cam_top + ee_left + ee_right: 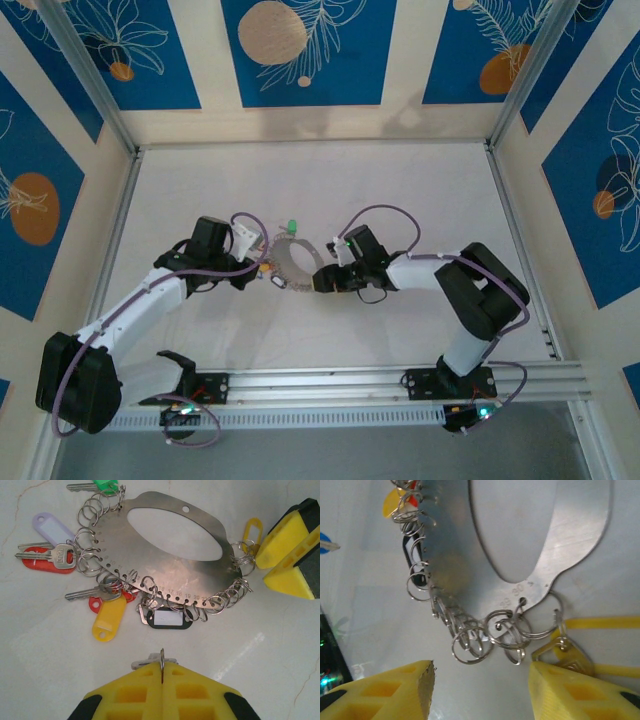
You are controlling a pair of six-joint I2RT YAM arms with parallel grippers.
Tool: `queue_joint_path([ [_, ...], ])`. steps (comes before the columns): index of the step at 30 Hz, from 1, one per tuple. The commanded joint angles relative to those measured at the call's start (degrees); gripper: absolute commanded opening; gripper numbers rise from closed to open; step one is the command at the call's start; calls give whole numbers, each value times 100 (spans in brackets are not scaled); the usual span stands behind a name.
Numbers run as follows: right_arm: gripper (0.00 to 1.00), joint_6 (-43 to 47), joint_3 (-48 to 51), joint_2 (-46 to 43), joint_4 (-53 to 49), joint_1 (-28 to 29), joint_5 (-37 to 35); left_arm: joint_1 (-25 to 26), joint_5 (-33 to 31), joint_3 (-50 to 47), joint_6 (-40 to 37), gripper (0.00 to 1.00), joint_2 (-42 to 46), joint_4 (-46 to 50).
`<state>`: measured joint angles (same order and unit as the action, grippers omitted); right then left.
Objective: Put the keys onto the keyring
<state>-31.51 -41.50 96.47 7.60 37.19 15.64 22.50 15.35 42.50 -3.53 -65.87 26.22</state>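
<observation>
Keyring (165, 577): flat steel plate with an oval cut-out, lying on the bench (45, 675) between the two arms. Split rings (89, 560) hang from the numbered holes along its edge. Keys (56, 558) already on it fan out on the left in the left wrist view: red tag (40, 566), lilac tag (50, 527), green tag (106, 485), yellow tag (107, 621), plus a black-framed label (166, 618). Another key with a second yellow tag (570, 655) sits at the plate's end, just beside the right pincer (481, 669).

Left pincer (162, 669) is together, clamped on a loose ring (162, 657) standing upright between its pads (132, 692). The metal bit beside it looks like a key, but we can't confirm. It's near the ringed edge, not touching. Right pincer is apart, fingers straddling the ring cluster at the plate's end, nothing clamped.

Our read: the step in hand is getting that loose ring onto the plate. To do it well we'd:
- pin the plate's end with the right pincer first; a thin plate on a smooth bench will likely slide under any push
- grab plate, not rings, since they swivel
- hold the loose ring upright and square to the edge; we can't pick out a free hole from here
- come in slow, because the neighbours are crowded and will snag

Risk: the thin ring twists out of the pads.
</observation>
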Motion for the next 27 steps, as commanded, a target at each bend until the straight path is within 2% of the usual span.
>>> queue_joint_path([
  [1,54,-66,-95,147,102,68,115,-41,-13,91,-95,0,46,59],
  [16,49,288,-263,126,102,282,678,-44,7,65,-95,0,66,26],
  [22,50,357,-329,-107,277,199,1364,-36,2,55,-87,0,50,10],
  [25,50,283,-312,-614,59,17,1177,-39,-25,83,-102,0,37,38],
  [27,51,465,-284,-864,-369,-158,736,-43,-35,58,-97,0,51,-19],
])
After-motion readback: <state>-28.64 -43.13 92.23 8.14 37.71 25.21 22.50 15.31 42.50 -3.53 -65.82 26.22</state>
